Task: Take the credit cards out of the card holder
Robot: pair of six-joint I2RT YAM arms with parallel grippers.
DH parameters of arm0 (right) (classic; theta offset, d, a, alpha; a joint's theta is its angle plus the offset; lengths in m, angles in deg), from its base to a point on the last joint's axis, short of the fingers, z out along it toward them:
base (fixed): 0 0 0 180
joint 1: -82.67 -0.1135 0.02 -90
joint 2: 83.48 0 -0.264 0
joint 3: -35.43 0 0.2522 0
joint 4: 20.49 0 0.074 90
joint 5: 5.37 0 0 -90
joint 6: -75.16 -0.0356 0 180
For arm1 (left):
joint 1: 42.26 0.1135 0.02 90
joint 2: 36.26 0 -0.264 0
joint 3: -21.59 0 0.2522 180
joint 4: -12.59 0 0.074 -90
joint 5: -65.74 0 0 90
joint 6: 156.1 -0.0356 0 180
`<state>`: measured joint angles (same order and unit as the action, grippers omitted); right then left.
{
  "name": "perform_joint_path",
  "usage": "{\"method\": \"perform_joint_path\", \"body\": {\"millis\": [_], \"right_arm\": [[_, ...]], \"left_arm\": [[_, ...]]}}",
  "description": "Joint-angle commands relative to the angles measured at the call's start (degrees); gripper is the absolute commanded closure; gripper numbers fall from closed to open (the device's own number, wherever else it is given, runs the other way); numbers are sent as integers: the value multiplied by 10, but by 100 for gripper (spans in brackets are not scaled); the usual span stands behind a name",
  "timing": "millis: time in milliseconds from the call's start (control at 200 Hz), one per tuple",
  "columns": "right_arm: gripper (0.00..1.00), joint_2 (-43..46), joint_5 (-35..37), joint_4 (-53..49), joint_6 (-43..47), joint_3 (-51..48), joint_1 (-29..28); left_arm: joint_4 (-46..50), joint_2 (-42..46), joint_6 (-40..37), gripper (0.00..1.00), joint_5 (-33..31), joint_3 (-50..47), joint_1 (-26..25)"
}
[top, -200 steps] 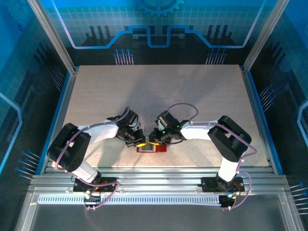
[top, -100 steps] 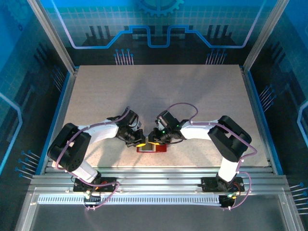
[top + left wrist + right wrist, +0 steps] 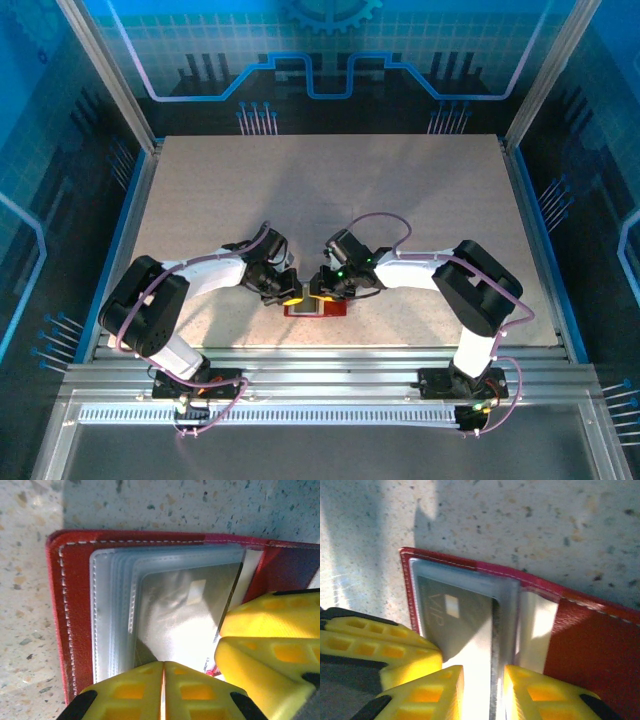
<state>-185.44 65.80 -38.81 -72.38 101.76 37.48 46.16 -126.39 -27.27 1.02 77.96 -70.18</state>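
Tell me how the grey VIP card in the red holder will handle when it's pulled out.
The grey card probably stays stiff: its edge looks straight. The glare on it suggests a slick face that may slip in a pinch. The clear sleeves look snug, so the card holder might drag along.

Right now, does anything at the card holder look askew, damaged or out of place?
Nothing stands out. The card holder lies open on the table, stitching intact, a grey card seated squarely in its clear sleeve. The left end effector is shut at its edge; the right end effector straddles a sleeve edge.
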Motion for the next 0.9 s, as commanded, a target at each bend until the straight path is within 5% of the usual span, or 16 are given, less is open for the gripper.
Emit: {"method": "perform_joint_path", "body": {"millis": [0, 895], "right_arm": [[73, 11, 13, -32, 9, 9, 7], [75, 11, -17, 19, -10, 8, 6]], "left_arm": [[33, -1, -9, 89, -9, 2, 2], [63, 17, -30, 89, -40, 9, 19]]}}
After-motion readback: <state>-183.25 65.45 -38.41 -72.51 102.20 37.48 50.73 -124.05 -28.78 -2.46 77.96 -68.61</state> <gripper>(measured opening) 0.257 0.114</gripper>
